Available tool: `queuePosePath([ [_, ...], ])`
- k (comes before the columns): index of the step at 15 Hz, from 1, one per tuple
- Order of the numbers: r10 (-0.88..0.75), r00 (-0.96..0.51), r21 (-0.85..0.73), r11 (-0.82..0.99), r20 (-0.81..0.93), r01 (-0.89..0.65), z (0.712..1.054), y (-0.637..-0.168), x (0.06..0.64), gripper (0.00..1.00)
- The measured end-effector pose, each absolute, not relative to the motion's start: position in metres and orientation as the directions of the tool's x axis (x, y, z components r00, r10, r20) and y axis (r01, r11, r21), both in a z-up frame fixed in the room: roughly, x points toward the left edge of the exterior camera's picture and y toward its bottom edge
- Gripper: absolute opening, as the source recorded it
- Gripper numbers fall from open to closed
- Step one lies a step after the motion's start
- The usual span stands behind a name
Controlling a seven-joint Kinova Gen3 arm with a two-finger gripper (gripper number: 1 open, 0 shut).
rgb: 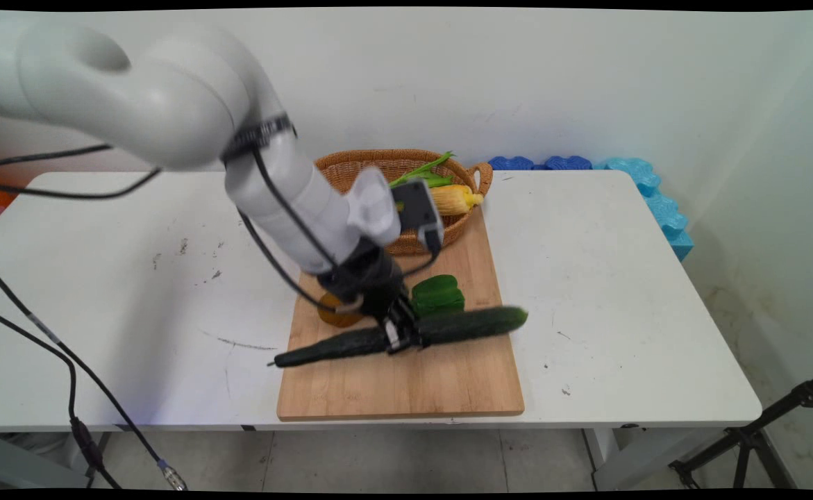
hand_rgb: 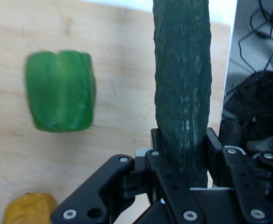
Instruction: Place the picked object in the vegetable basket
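Observation:
A long dark green cucumber (rgb: pixel 462 325) is clamped near its middle by my gripper (rgb: pixel 400 335), which is shut on it. It hangs level just above the wooden cutting board (rgb: pixel 413 382). In the hand view the cucumber (hand_rgb: pixel 182 88) runs up from between the fingers (hand_rgb: pixel 216 144). A green bell pepper (rgb: pixel 438 294) lies on the board right behind the cucumber, and it shows again in the hand view as a green bell pepper (hand_rgb: pixel 60 91) at left. An orange-yellow vegetable (rgb: pixel 337 316) sits on the board partly hidden by the hand; the hand view shows the same orange-yellow vegetable (hand_rgb: pixel 31 207) at its lower left.
A wicker basket (rgb: pixel 350 167) stands at the board's far end, holding a corn cob (rgb: pixel 455 199) and green leaves (rgb: pixel 423 170). Blue foam pieces (rgb: pixel 649 191) line the table's far right corner. Black cables (rgb: pixel 66 361) hang at the left. A tripod leg (rgb: pixel 760 434) stands at the lower right.

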State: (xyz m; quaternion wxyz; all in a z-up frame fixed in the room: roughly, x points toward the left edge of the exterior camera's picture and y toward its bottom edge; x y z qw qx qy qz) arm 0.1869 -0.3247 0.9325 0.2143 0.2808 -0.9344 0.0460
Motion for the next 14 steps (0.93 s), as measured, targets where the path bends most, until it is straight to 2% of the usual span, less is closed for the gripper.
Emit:
queuePosePath([
  [4, -0.552, -0.698, 0.027, 0.793, 0.456, -0.609, 0.978, -0.351, 0.194, 0.00],
  [7, -0.587, -0.665, -0.005, 0.748, 0.461, -0.664, 0.996, -0.379, 0.207, 0.00],
  [14, -0.648, -0.622, -0.112, 0.648, 0.439, -0.754, 0.989, -0.453, 0.241, 0.00],
])
